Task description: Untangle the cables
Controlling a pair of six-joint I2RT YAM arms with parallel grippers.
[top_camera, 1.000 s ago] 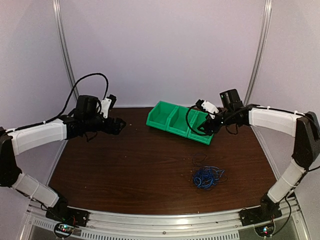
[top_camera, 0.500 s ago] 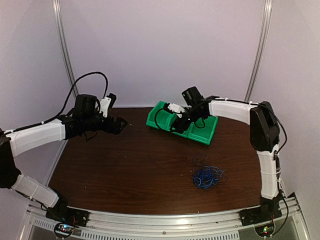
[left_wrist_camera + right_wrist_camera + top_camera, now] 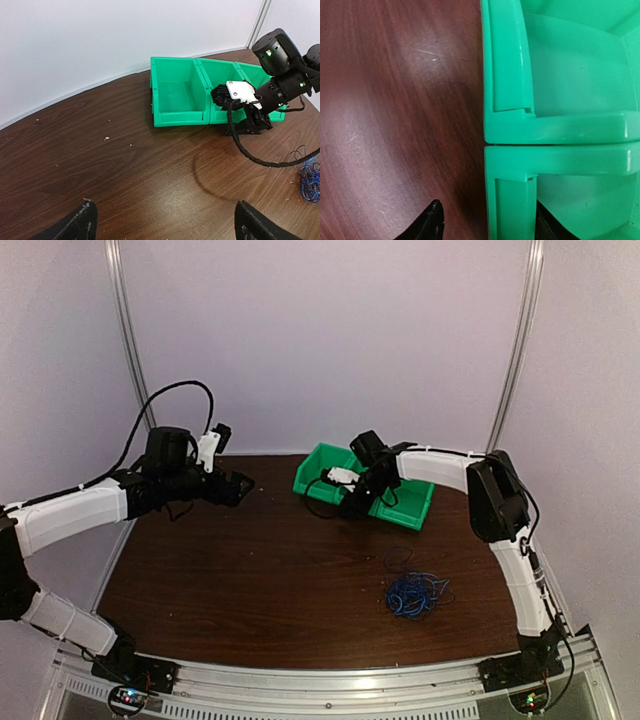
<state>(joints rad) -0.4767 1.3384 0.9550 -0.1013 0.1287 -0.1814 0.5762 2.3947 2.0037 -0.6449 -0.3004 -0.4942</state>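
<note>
Gaping left claw (image 3: 165, 227), gaping right claw (image 3: 487, 222), one cable bunch (image 3: 413, 594), three green bins (image 3: 180, 118)

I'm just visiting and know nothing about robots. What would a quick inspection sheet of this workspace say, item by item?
Surface: dark wooden table, bare over most of it.
Job's things: cables, one blue-and-black tangle on the right near side, touched by neither arm.
Clutter: three joined green bins at the back; pale specks on the wood.
Grippers: left gripper open, holding nothing, above the table at back left; right gripper open, straddling a bin's front wall.
Cables: black hose curls from the right wrist through the air; another loops above the left arm.
Surroundings: pale walls, metal posts, a rail at the near edge.
</note>
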